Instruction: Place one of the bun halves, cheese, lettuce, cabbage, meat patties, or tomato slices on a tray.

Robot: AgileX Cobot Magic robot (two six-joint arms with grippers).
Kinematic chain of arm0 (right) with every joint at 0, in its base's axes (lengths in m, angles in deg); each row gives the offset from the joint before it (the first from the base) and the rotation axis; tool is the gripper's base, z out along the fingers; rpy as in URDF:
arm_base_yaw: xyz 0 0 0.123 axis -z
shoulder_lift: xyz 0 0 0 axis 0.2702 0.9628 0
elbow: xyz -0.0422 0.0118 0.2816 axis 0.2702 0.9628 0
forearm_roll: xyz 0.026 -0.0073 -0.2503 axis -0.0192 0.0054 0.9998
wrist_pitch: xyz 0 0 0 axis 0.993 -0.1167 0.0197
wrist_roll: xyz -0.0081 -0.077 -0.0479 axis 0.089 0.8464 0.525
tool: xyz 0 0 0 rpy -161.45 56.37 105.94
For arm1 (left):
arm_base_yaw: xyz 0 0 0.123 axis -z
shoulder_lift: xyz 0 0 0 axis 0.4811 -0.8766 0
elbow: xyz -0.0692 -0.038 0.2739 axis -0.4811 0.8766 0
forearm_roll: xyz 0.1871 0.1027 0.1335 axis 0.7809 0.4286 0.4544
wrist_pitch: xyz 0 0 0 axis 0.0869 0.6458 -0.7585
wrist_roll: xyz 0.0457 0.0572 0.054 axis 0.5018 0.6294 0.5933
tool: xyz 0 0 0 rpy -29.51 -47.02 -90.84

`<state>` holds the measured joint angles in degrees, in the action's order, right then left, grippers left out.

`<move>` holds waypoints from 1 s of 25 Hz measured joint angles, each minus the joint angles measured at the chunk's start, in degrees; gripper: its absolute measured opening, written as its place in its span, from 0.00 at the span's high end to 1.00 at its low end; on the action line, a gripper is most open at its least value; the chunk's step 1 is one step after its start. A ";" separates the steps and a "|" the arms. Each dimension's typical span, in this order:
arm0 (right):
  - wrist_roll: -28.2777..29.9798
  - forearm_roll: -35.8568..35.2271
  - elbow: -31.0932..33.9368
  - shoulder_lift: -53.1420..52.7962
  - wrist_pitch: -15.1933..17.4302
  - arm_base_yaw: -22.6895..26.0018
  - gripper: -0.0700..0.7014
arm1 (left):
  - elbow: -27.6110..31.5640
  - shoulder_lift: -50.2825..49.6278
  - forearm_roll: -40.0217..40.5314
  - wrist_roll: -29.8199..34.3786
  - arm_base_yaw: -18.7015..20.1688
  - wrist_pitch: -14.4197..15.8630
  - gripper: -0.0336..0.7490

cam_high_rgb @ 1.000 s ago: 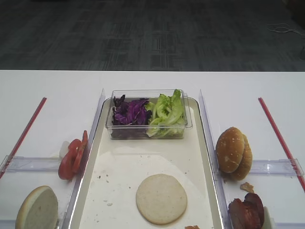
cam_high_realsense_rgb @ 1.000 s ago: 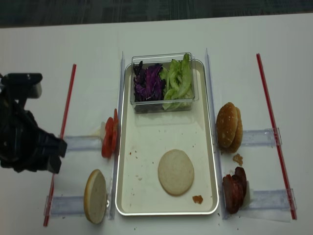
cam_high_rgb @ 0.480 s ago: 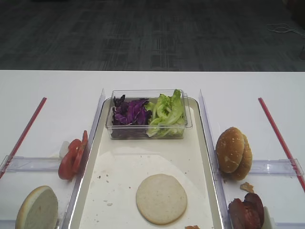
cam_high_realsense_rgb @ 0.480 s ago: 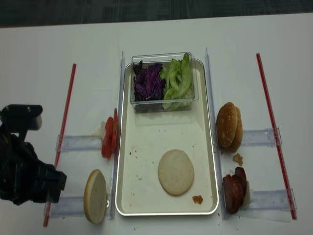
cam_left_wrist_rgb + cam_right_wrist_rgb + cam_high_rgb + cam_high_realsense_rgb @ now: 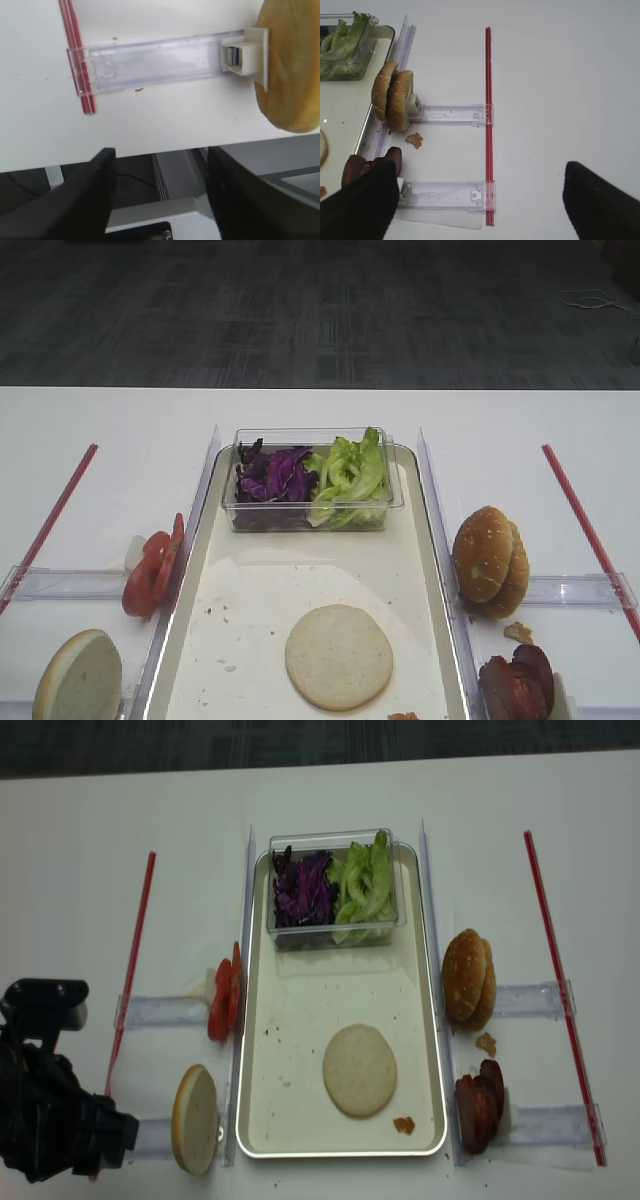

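Observation:
A pale bun half [image 5: 360, 1070] lies flat on the tray [image 5: 262, 1120]. Another bun half [image 5: 195, 1120] [image 5: 290, 65] stands on edge in a rack left of the tray. Cabbage [image 5: 275, 475] and lettuce [image 5: 350, 475] fill a clear box at the tray's far end. Tomato slices [image 5: 225, 1000] stand left of the tray, and meat patties [image 5: 480, 1105] [image 5: 370, 162] right of it. Cheese is out of view. My left gripper [image 5: 160, 192] hangs open and empty over the table's front edge, left of the standing bun half. My right gripper [image 5: 480, 205] is open and empty, raised clear of the table.
Golden speckled buns [image 5: 468, 978] stand in a rack right of the tray. Clear plastic racks [image 5: 150, 62] and red strips [image 5: 488, 125] lie on both sides. My left arm [image 5: 50, 1120] fills the near left corner.
My left arm has drawn back toward the front edge, from beside the tomato rack to beside the standing bun half's rack. Its jaws stayed open. The food has not moved.

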<state>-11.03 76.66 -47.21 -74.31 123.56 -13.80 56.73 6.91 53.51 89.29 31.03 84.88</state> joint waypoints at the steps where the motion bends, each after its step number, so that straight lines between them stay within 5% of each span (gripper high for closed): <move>1: 0.00 0.00 0.00 0.00 0.00 0.00 0.01 | 0.39 0.46 0.00 -0.11 0.00 -0.15 0.47; 25: 0.11 0.00 0.00 0.00 0.00 0.00 0.01 | 1.77 22.63 0.57 -0.36 0.00 -1.18 0.47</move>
<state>-10.92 76.66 -47.21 -74.31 123.56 -13.80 58.50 29.54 54.07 88.92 31.03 83.70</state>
